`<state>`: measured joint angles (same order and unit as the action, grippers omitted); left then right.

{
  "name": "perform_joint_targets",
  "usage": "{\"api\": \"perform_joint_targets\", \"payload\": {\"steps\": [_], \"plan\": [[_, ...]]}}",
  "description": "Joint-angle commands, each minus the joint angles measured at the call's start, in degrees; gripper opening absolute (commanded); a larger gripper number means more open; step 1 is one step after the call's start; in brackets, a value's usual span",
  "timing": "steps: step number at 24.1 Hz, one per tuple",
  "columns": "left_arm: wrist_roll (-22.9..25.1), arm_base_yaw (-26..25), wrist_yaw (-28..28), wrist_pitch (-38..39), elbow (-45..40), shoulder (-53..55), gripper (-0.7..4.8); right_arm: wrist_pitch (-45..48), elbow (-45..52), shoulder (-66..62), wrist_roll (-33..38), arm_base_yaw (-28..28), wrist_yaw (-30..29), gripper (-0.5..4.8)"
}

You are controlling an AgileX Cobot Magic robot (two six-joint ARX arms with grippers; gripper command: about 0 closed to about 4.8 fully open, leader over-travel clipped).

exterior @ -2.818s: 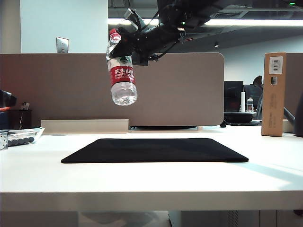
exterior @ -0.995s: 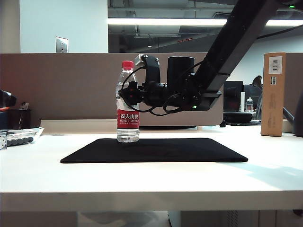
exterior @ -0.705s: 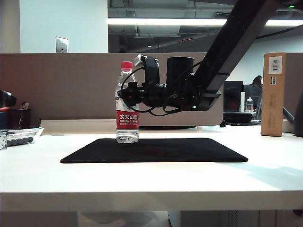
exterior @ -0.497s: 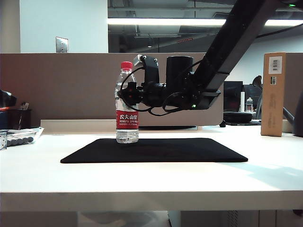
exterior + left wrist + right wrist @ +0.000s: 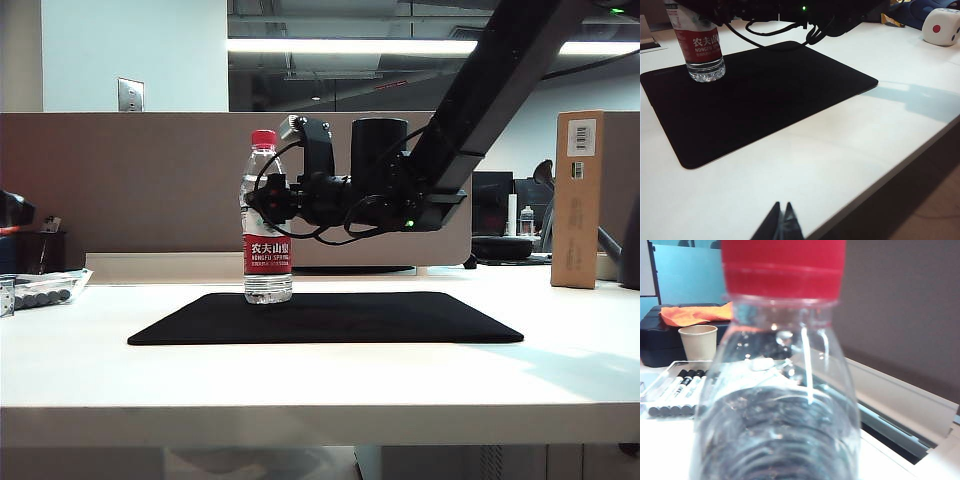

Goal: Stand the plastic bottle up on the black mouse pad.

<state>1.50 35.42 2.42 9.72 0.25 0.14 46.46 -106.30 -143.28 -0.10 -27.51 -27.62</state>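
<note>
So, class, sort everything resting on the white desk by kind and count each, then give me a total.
Plastic bottle: 1
Black mouse pad: 1
Cardboard box: 1
Marker tray: 1
Dice: 1
Paper cup: 1
Total: at least 6

Plastic bottle (image 5: 267, 220) upright on black mouse pad (image 5: 330, 317)

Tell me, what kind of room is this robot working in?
Most likely an open-plan office. A white desk backs onto a grey cubicle divider, with strip ceiling lights overhead and monitors on the desks behind. A tray of marker pens and a paper cup sit nearby.
</note>
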Motion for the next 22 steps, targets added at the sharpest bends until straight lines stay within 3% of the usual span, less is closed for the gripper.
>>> {"api": "perform_joint_targets", "payload": {"steps": [1, 5, 7, 18, 22], "plan": [[0.02, -0.07, 0.20, 0.50, 0.17, 0.00, 0.01, 1.77, -0.66, 1.07, 0.33, -0.15, -0.81, 3.19], [0.02, -0.07, 0.20, 0.50, 0.17, 0.00, 0.01, 1.79, -0.66, 1.16, 0.33, -0.15, -1.01, 3.41], [0.02, -0.07, 0.20, 0.50, 0.17, 0.00, 0.01, 1.81, -0.66, 1.18, 0.35, -0.15, -0.94, 4.79], [0.02, -0.07, 0.20, 0.50, 0.17, 0.00, 0.01, 7.45, -0.72, 7.65, 2.91, 0.42, 2.47, 4.79], [0.02, -0.07, 0.20, 0.50, 0.17, 0.00, 0.01, 5.31, -0.72, 13.42, 3.10, 0.87, 2.43, 4.79]]}}
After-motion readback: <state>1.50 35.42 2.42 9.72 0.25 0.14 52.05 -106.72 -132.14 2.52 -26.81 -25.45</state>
